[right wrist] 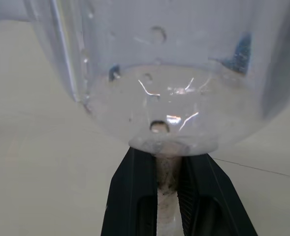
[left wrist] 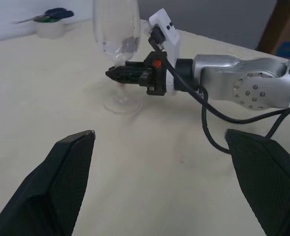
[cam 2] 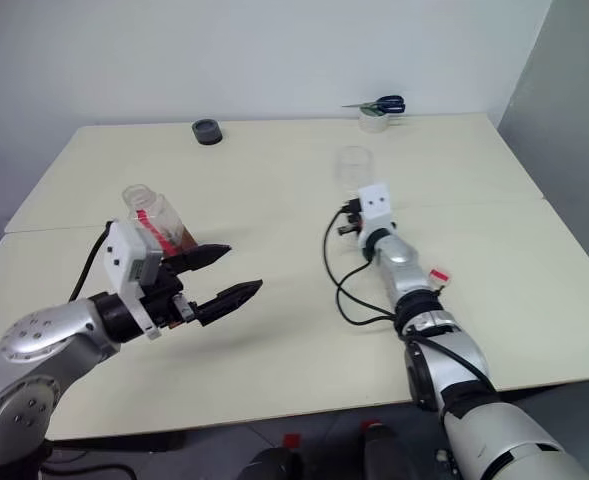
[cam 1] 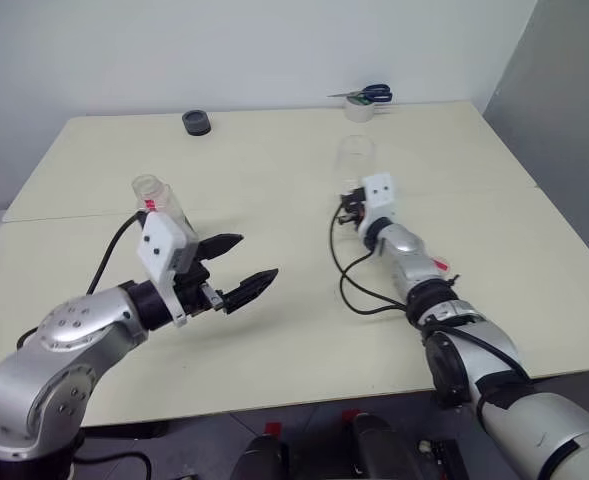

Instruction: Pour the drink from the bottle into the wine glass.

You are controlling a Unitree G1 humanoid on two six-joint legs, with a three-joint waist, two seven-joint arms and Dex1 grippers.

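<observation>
Between the closed black fingers of the right gripper [left wrist: 116,73] stands the stem of the wine glass [cam 1: 355,160]; in the right wrist view the two fingers [right wrist: 135,196] press on the stem from either side, directly beneath the rounded base of the clear bowl, and the bowl holds no drink that can be seen; the left wrist view has the glass upright, its round foot resting on the cream table [cam 1: 274,140], below the fingers; the left gripper [cam 1: 236,268] hangs above the table with its jaws spread wide and nothing between them, well apart from the glass; behind that gripper's white wrist housing, not between its fingers, stands the bottle [cam 2: 152,222], a small clear plastic one with its wide neck uncapped; a red label strip runs down its side, but any writing on it is too small to read; a little reddish-amber drink [cam 2: 182,237] shows low in the bottle; beyond both grippers, at the far edge of the table, lie a small dark round cap-like thing [cam 1: 197,122] and a roll of tape [cam 1: 360,108] with blue-handled scissors [cam 1: 368,93] laid on top.
</observation>
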